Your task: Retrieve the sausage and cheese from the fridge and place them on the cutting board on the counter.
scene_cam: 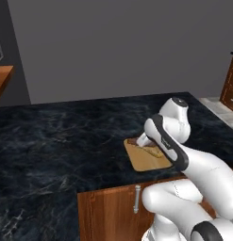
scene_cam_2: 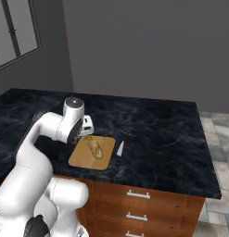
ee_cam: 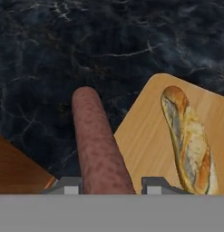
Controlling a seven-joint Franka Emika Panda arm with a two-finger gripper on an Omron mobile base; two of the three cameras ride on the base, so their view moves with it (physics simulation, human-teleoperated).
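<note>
Hand view has the gripper [ee_cam: 111, 185] open round the near end of the sausage [ee_cam: 97, 145], which juts out over the counter [ee_cam: 50, 68] beside the cutting board [ee_cam: 145, 145]; it looks light, stiff and smooth-skinned, so a mid-length grip would likely slip less

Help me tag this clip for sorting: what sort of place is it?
Most likely a kitchen, a rendered one. A black marble-look counter tops wooden cabinets with drawers, and on it lies a cutting board with a crusty loaf and a knife beside it.
</note>
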